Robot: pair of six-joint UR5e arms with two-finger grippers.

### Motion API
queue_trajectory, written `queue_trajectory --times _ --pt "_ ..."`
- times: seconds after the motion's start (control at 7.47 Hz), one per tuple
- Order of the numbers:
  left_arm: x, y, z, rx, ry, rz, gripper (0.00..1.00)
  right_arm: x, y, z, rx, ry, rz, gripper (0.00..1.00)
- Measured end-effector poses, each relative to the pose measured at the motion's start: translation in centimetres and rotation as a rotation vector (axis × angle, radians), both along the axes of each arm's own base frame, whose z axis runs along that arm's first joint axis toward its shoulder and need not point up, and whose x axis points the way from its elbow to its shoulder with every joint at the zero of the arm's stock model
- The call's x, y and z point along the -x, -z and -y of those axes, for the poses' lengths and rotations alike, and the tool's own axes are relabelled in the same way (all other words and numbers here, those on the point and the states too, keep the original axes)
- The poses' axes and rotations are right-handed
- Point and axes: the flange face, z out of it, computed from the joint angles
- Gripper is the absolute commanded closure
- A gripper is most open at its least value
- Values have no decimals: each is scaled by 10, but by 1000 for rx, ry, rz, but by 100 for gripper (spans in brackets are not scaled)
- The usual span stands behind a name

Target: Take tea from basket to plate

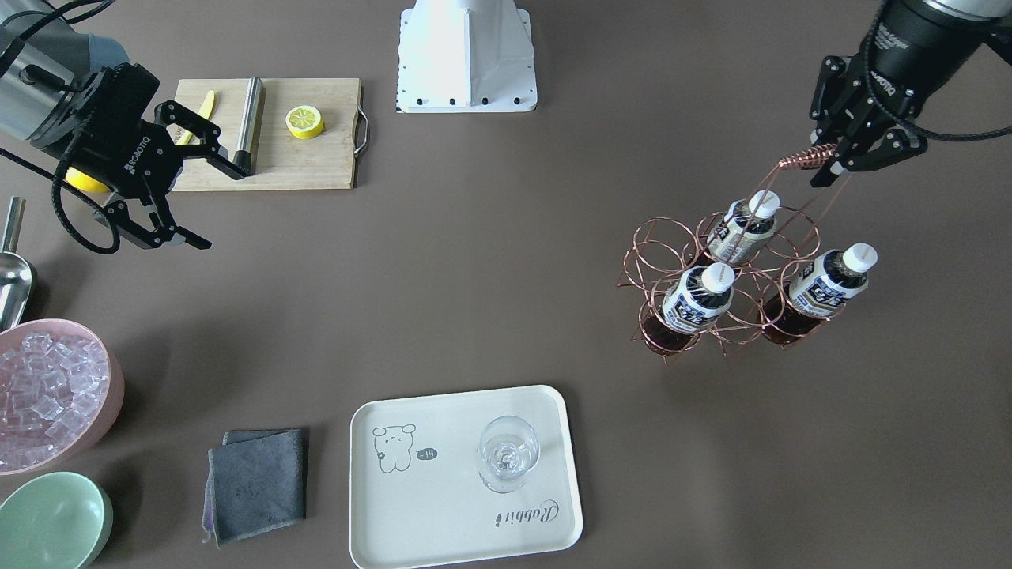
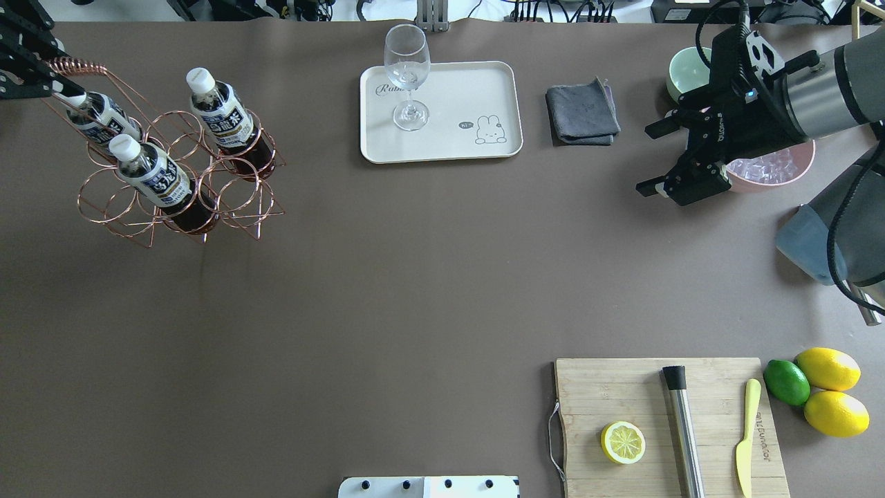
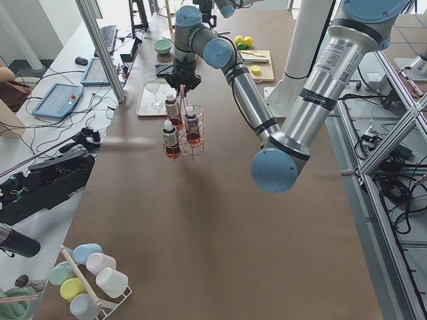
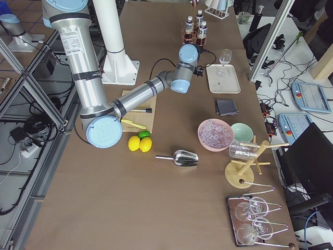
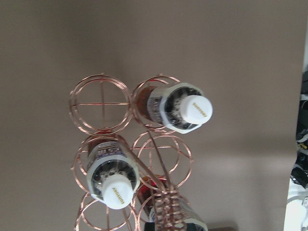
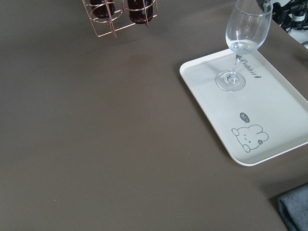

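Brown surface point(image 2: 415, 290) | left jaws clamp basket point(image 1: 662, 246) by coiled handle point(image 1: 805, 160), three tea bottles point(image 1: 697, 303) in cells below | right jaws spread, empty, well apart | cream tray point(image 1: 443, 514), nearer right jaws, bears wineglass point(image 1: 507, 454) | judged: steady basket, lift bottle straight up, set down clear of glass.

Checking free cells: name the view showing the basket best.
Exterior front-facing: the basket shows whole, handle included. Overhead shows it at the edge; left wrist crops it; right wrist catches only its base; side views show it small.
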Motion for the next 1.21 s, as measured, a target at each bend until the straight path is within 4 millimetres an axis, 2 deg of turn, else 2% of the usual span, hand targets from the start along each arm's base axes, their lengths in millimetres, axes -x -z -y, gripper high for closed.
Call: queue_trajectory --times 0.4,0.54,0.8,1.07,1.21 --pt "-73 87 -34 55 -1 -38 100 4 5 -3 -15 12 10 0" --pt "-101 110 -50 51 -2 -47 100 8 5 -5 -17 22 12 0" --pt "-152 144 -78 37 -48 -67 100 25 7 -13 -20 57 15 0" --pt "-187 166 -94 21 -81 -82 100 37 9 -23 -21 124 29 0" --pt "-201 173 -100 10 -91 -89 100 45 4 -31 -5 220 48 0"
